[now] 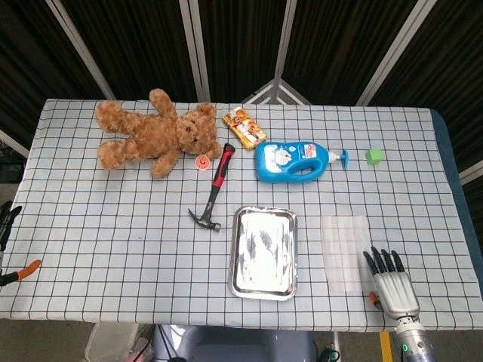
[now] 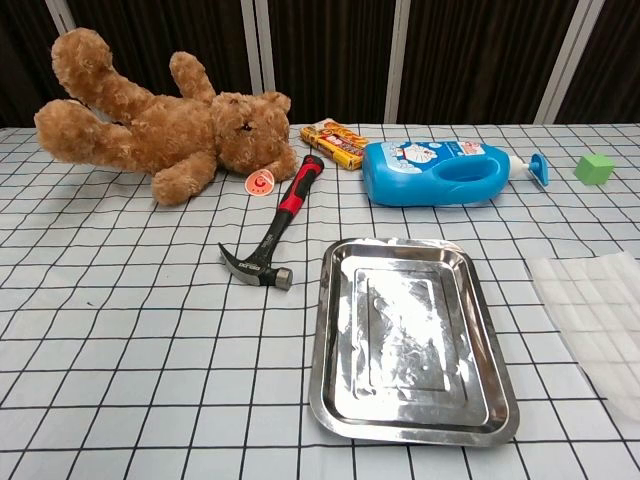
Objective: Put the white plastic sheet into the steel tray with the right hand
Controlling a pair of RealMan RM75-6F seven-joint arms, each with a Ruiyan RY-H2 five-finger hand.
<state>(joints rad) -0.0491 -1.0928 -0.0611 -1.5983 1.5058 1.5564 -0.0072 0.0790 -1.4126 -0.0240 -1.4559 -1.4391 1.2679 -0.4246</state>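
Note:
The white plastic sheet [image 1: 346, 241] lies flat on the checked cloth, right of the steel tray [image 1: 236, 255]. The tray is bare inside apart from whitish smears. In the chest view the sheet [image 2: 595, 310] runs off the right edge, beside the tray [image 2: 326, 345]. My right hand [image 1: 392, 283] hovers at the near right of the table with its fingers stretched out and slightly apart, holding nothing. Its fingertips sit just right of the sheet's near right corner. Only the dark fingers and orange-tipped thumb of my left hand [image 1: 6, 216] show at the far left edge.
Behind the tray lie a red-handled hammer [image 1: 213, 192] and a blue bottle [image 1: 294, 161] on its side. A teddy bear [image 1: 155, 139], a snack packet [image 1: 244, 127] and a green cube [image 1: 373, 156] sit further back.

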